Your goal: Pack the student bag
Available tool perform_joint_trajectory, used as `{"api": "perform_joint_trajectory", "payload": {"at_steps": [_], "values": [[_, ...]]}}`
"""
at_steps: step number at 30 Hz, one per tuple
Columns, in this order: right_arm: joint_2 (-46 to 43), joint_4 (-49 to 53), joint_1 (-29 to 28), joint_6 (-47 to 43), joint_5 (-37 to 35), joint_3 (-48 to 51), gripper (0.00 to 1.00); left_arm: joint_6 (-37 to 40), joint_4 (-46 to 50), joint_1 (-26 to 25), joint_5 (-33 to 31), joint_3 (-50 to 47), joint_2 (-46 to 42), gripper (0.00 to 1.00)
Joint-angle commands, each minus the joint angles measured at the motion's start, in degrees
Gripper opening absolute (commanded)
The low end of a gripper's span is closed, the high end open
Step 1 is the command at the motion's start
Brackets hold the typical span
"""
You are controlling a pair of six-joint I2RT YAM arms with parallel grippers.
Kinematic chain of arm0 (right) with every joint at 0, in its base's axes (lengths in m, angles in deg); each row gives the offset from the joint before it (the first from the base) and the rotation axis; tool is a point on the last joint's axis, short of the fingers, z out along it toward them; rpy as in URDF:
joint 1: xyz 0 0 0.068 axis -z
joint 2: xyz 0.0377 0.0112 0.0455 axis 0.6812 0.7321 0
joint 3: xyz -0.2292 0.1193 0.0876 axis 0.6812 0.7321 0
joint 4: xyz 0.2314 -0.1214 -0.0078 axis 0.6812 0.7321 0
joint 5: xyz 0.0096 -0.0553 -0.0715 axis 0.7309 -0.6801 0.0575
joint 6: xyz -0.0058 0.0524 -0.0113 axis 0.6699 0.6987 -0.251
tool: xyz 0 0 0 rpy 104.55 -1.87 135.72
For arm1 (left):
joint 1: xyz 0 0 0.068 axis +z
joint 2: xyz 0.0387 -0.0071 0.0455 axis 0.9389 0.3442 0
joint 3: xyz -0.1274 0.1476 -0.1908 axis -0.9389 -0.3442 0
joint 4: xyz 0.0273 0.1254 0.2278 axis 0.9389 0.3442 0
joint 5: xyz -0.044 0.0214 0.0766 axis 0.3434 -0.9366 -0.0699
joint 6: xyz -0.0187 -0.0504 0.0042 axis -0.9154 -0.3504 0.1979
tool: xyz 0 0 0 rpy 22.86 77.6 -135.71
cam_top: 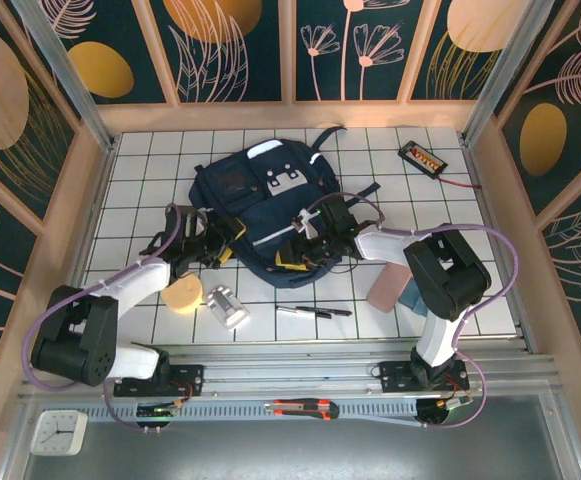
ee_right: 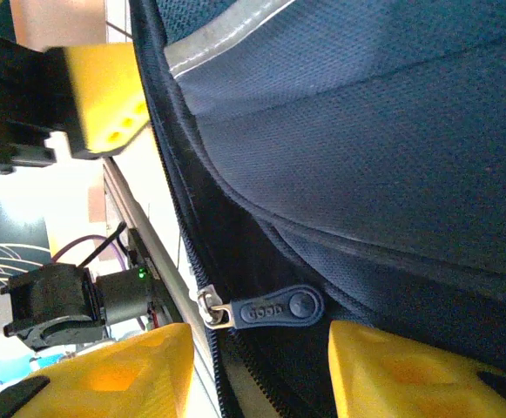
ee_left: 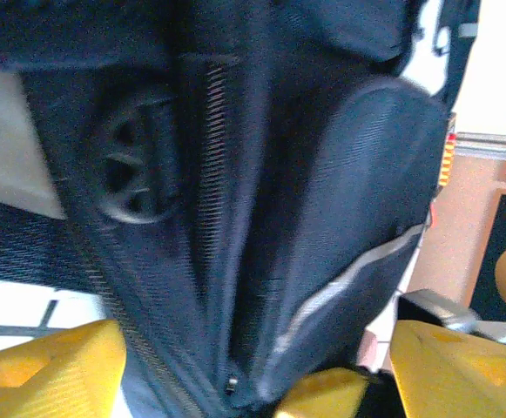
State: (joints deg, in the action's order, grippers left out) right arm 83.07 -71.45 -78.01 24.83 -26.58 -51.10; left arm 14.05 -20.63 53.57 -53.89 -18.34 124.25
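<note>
Well, your backpack (cam_top: 260, 195) lies on the white gridded table (cam_top: 150, 170) inside leaf-patterned walls (cam_top: 230, 50); left jaws stand wide, right jaws parted around its zipper pull (ee_right: 274, 307).

Near edge of the student bag (cam_top: 260, 190) is crowded: left gripper (cam_top: 222, 248) and right gripper (cam_top: 292, 258) both sit at it, close together, little gap between them; front tile row blocked left to right by round tan pad (cam_top: 182, 295), boxy silver object (cam_top: 227, 307), pen (cam_top: 315, 311), pink block (cam_top: 386, 286); right arm (cam_top: 440, 275) stands over the front-right tiles; back-right corner holds a black device (cam_top: 422, 158) with red lead (cam_top: 462, 180); bare tiles (cam_top: 145, 165) back-left of the bag, also between bag and device; wooden walls (cam_top: 70, 220) close left, back, right.
</note>
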Motion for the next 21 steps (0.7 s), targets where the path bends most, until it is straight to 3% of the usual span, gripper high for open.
{"api": "perform_joint_trajectory", "payload": {"at_steps": [1,8,21], "values": [[1.4,-2.1,0.3,1.3,-1.8,0.9,0.45,1.1,8.2,-0.2,-0.8,4.7,-2.5,0.77],[2.2,-1.5,0.2,1.1,-1.9,-0.1,0.45,2.6,10.1,-2.2,-1.1,10.1,2.5,0.75],[2.5,-2.7,0.2,1.7,-2.1,0.8,0.45,5.0,7.7,-2.5,-2.0,7.2,10.4,0.72]]}}
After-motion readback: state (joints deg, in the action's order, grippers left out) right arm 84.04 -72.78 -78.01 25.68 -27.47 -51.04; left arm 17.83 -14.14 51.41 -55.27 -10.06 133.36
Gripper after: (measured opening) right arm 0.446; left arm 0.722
